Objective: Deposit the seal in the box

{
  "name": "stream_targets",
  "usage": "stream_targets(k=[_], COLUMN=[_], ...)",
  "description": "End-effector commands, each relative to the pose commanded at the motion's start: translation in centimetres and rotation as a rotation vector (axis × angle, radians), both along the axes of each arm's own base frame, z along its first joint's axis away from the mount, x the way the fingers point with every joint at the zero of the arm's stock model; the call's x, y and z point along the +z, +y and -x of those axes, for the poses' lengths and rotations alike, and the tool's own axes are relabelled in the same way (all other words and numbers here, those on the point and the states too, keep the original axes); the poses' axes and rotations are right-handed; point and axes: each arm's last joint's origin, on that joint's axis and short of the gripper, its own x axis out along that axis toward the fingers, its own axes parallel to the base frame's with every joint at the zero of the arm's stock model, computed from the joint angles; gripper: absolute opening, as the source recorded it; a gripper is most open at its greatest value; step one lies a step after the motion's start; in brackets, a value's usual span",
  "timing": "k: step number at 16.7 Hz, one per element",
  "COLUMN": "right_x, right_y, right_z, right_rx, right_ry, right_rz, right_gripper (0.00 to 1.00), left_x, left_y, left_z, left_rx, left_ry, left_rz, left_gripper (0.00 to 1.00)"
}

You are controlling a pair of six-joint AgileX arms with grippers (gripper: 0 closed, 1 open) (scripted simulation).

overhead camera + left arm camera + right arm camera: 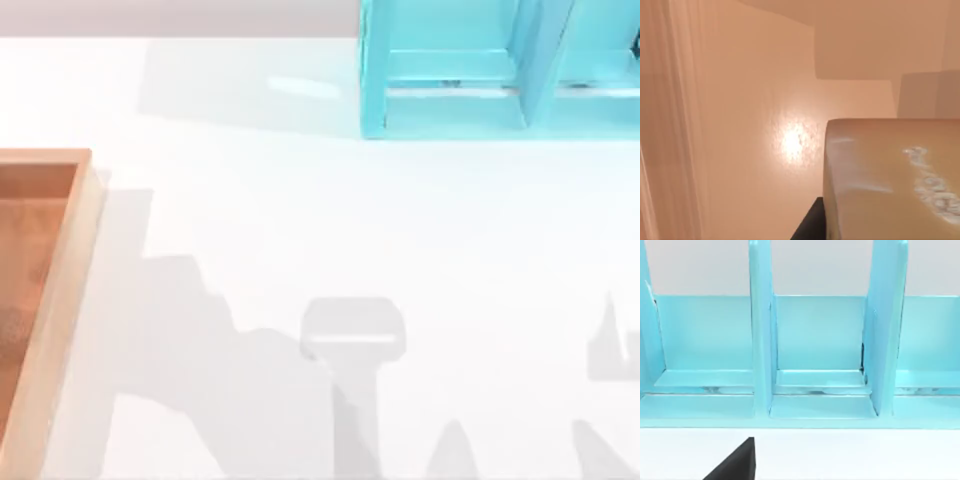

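1. Look at your left wrist view first: the seal (pixel 890 180) sits right at the camera, a tan-brown wooden block with a smooth face, a softly rounded edge and a white speckled mark on one side.
2. A dark finger (pixel 807 224) of the left gripper shows just beside the seal's lower edge; you cannot tell whether the fingers are pinching the seal or spread.
3. Beyond the seal you see a glossy orange-brown surface with a bright highlight, and lighter vertical wood grain at one side. This looks like the inside of the box, though you cannot tell whether the seal touches it.
4. In the top view, the box (pixel 70 260) lies at the table's left edge: orange-brown floor, paler wood rim, shallow and straight-walled.
5. In your right wrist view, a dark fingertip (pixel 737 462) hangs over the white table (pixel 865 455); its spread cannot be told.
6. Farther ahead of that gripper stands the turquoise shelf (pixel 760 340), with upright dividers and smooth, slightly shiny compartments.
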Motion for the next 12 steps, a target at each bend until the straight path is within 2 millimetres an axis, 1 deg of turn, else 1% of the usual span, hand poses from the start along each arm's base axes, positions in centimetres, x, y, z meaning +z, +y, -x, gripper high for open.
stream_targets(k=[12], right_x=[0.00], right_y=[0.00], right_z=[0.00], right_rx=[0.000], right_ry=[0.000], right_rz=[0.000], right_gripper=[1.00], left_x=[0.00], left_y=[0.00], left_z=[0.00], left_rx=[0.000], left_ry=[0.000], left_rz=[0.000], left_gripper=[0.98])
